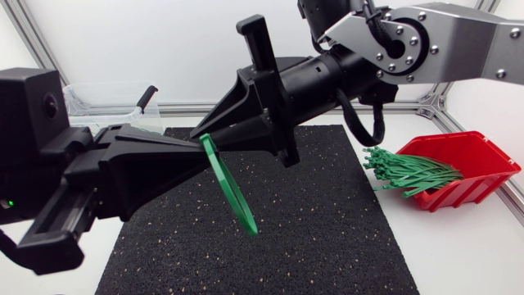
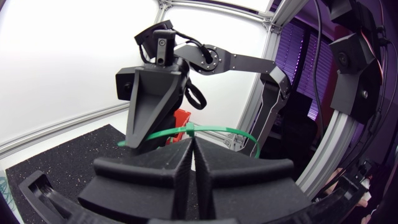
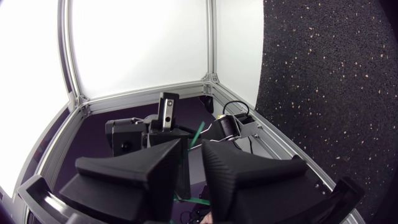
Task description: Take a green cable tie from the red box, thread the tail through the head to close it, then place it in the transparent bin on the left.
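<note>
While both arms meet above the mat's 11 o'clock part, items as follows.

1. L gripper [image 1: 201, 154]: comes in from 9 o'clock. Jaws pressed together, pinching the green cable tie [image 1: 232, 184] near its head (seen in L wrist view [image 2: 193, 142]).
2. R gripper [image 1: 198, 131]: comes in from 2 o'clock, tip just beside L tip. Tie strip passes at its tip. It is slightly spread, not clamped.
3. Cable tie: closed into a loop, hanging below both tips, over the black mat [image 1: 319, 229], not touching it.
4. Red box [image 1: 475, 156]: on table [image 1: 467, 258], 3 o'clock. Bundle of spare ties [image 1: 409, 172] sticks out toward 9 o'clock.
5. Transparent bin [image 1: 98, 98]: 10 o'clock, behind L arm, well apart from loop.
</note>
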Available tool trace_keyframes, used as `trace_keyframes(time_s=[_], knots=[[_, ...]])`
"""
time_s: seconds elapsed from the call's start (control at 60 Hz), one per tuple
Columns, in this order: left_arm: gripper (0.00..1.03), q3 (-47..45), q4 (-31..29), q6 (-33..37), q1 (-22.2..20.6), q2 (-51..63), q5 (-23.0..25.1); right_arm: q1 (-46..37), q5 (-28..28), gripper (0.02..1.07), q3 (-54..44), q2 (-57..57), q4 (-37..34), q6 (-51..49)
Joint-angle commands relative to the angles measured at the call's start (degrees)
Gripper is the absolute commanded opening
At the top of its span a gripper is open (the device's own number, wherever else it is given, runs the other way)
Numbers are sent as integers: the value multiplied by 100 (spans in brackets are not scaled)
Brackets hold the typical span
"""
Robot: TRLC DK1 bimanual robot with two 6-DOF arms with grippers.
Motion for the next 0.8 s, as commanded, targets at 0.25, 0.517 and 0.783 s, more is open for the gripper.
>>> trace_keyframes(time_s=[0.25,0.517,0.783], knots=[[4,3,-1217,1199,946,120,72,-485,521,104,-147,-357,-51,-1337],[4,337,-2131,2307,2616,577,-16,-477,3466,104,-463,48,-772,-4325],[4,1207,-1463,2482,4250,1570,-613,-767,5346,104,-674,-119,-728,-5415]])
